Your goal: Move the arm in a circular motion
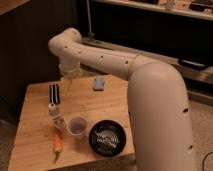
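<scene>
Seen reaching from the lower right in a broad arc: the white arm (150, 85), its elbow raised above the far left of the wooden table (35, 132). Pointed down near the table's back edge, well above the surface: the pale gripper (66, 81), finger state impossible to tell. Laid out on the table: a black-and-white striped object (54, 95) at left, a small blue object (99, 83) near the back, a clear cup (77, 125) at center, a black bowl (106, 138) just right of it, and an orange carrot-like item (57, 142) near the front.
</scene>
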`<state>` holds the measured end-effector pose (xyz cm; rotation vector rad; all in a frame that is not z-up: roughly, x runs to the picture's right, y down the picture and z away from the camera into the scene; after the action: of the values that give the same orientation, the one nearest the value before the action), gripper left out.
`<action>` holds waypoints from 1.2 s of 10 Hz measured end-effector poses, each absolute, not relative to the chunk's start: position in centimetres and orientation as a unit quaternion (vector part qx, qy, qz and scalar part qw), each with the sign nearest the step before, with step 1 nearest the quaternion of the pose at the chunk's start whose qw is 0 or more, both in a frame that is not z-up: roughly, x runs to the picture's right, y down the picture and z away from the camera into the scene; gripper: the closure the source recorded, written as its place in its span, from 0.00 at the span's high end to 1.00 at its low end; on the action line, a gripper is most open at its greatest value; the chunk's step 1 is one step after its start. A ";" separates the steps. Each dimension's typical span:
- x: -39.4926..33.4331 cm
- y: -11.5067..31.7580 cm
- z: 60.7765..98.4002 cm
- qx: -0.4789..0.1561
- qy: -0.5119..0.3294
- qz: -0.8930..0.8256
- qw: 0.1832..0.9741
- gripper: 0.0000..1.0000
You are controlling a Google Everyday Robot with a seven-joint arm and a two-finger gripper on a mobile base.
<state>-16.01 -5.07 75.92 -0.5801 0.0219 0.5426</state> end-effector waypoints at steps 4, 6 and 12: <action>-4.4 -5.8 78.4 -0.283 0.051 0.366 0.885 0.80; 0.6 -4.6 77.7 -0.278 0.071 0.404 0.869 0.80; 11.4 3.7 72.6 -0.269 0.112 0.479 0.828 0.80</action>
<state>11.36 3.65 72.63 -0.5707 0.2388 1.0175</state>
